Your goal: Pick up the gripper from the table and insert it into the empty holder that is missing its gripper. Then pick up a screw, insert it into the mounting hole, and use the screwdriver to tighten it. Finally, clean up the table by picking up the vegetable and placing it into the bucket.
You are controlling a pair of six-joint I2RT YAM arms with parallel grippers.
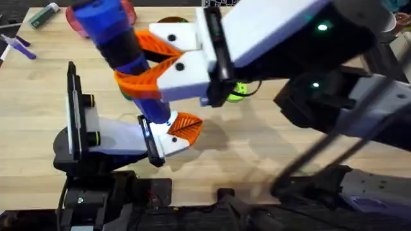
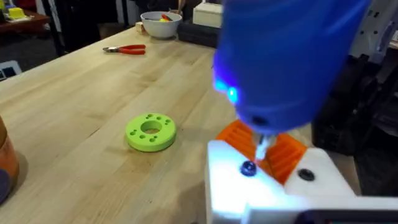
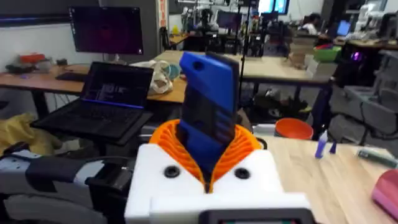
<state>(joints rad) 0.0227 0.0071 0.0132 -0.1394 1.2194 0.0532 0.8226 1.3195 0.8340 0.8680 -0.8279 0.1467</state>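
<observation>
Blue and pen-shaped, the screwdriver [image 1: 115, 38] is what we see first: a thick bright body, darker lower down, narrowing to a thin metal tip, with a small blue light glowing on it in the left wrist view. Our right gripper [image 1: 138, 61] has its orange ribbed pads [image 1: 154, 45] clamped on either side of that body, and the right wrist view shows the tool [image 3: 208, 121] rising straight out between the two white finger bases. Our right arm reaches across the middle of the table from the upper right, close under the overhead camera.

Below it, the screwdriver's tip [image 2: 261, 149] comes down onto a small dark screw [image 2: 249, 168] seated in the holder [image 2: 273, 186], the white angular base on the left gripper [image 1: 173, 131]. An orange ribbed tip [image 1: 186, 125] stands just beside the screw. The left gripper's fingers are together.

On the wooden table [image 2: 93, 93] a bright green ring-shaped disc [image 2: 151, 131] lies near the holder; farther off lie red-handled pliers [image 2: 126, 49] and a white bowl [image 2: 161, 23]
</observation>
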